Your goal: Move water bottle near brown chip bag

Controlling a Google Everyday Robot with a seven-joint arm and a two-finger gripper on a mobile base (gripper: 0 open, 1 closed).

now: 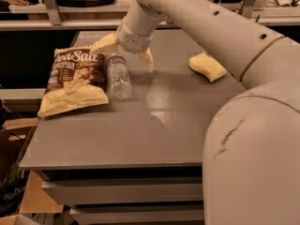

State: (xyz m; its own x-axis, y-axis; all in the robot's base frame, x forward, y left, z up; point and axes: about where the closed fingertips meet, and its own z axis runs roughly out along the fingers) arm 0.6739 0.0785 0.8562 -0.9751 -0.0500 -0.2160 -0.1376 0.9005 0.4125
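Observation:
The water bottle (pixel 117 77) is a small clear crinkled bottle on the grey table (pixel 154 125), right beside the right edge of the brown chip bag (pixel 75 78). Its neck end points toward the back of the table, under my gripper. The bag lies flat at the table's left side with "Sea Salt" lettering on top. My gripper (pixel 126 52) hangs just above and behind the bottle's neck. Its yellowish fingers (pixel 148 60) are spread wide apart and hold nothing.
A yellow wavy sponge (pixel 207 66) lies at the back right of the table. My arm (pixel 211 27) reaches over it from the right. A shelf edge (pixel 56 25) runs behind the table. Cardboard (pixel 40 196) lies on the floor at the left.

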